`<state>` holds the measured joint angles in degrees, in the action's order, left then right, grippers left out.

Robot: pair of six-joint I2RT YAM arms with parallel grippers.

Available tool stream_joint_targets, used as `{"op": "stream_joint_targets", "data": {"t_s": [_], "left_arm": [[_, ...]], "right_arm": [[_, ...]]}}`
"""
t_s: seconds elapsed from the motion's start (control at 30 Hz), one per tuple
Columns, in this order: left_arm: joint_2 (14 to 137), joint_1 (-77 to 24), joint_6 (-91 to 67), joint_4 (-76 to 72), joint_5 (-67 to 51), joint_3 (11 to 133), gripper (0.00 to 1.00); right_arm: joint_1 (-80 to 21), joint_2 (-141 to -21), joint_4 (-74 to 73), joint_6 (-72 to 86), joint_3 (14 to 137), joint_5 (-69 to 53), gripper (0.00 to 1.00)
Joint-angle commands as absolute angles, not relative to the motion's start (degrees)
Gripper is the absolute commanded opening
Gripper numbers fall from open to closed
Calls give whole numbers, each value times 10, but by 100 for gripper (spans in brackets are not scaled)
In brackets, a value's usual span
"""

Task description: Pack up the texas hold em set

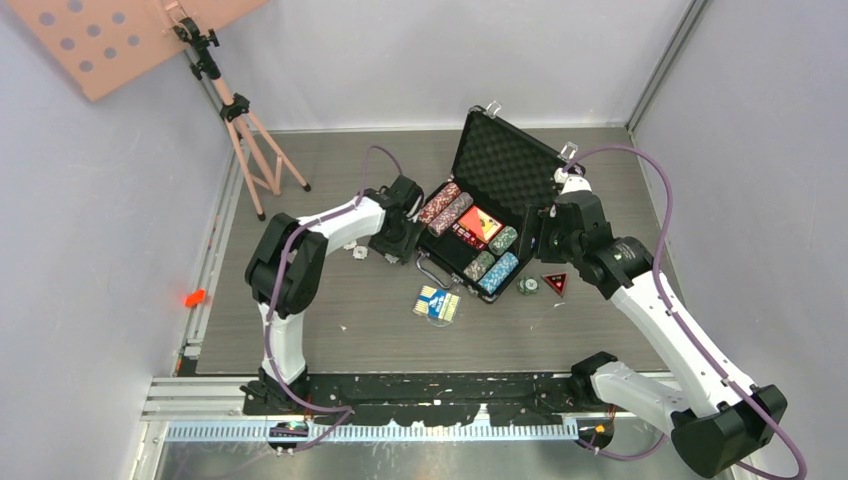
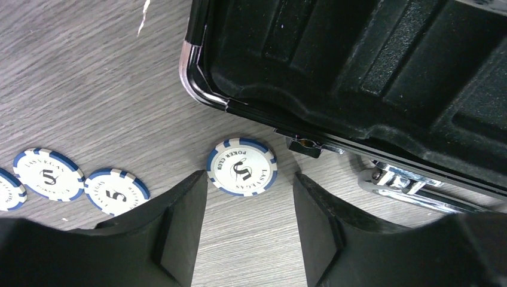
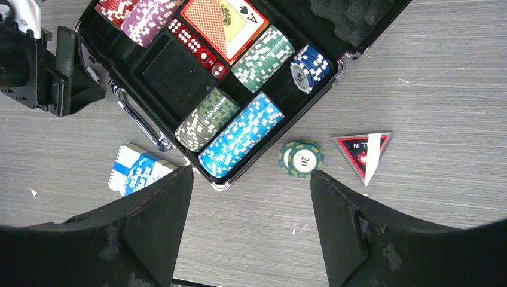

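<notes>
White chip (image 2: pixel 241 167) w/ blue edge reads "5", "LAS VEGAS", "POKER CLUB". It lies flat on the counter (image 2: pixel 89 78), just beside the case (image 2: pixel 359 72) front, near a latch (image 2: pixel 305 145). L fingers (image 2: pixel 191 197) stand apart, tips either side of that chip, not touching it, nothing held. Two more "5" chips (image 2: pixel 116 191) lie further along the counter, and another is cut off at the frame edge. The chrome handle (image 2: pixel 412 188) sits by the case front.

R fingers (image 3: pixel 173 197) are also wide apart and empty, hanging over the case's near corner. Below them a green chip (image 3: pixel 302 158) marked "20" rests on another green one, on the counter just outside the case. Beside it lies a red-black triangle (image 3: pixel 362 152): "Ni T" legible, rest hidden by a white strip. A blue deck (image 3: pixel 139 170) lies on the counter by the handle, partly behind one finger.

Case is open, foam-lined lid (image 1: pixel 505 160) up. Inside: red deck (image 3: pixel 221 21) showing ace of spades, red dice (image 3: pixel 197 45) in a row, chip rows in red, purple, green, grey, lt blue, plus a short dark-blue stack (image 3: pixel 309 66). Pink tripod (image 1: pixel 245 130) stands at the far corner, well apart.
</notes>
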<state>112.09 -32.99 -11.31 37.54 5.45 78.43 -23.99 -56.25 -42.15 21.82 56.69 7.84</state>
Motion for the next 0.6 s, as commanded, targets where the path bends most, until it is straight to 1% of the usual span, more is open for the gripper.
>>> {"op": "stream_joint_targets", "data": {"t_s": [0.0,0.23,0.4,0.57], "left_arm": [[1142,-329,-110,370,69,795,55],[1140,-329,-112,359,92,788,36],[1111,-327,-123,360,129,775,34],[1063,-314,-129,357,130,747,33]], "right_arm": [[-240,-546,-416,219,591,86,78],[-240,-546,-417,221,593,82,78],[-239,-547,-418,221,593,80,78],[-240,-548,-418,220,593,80,78]]}}
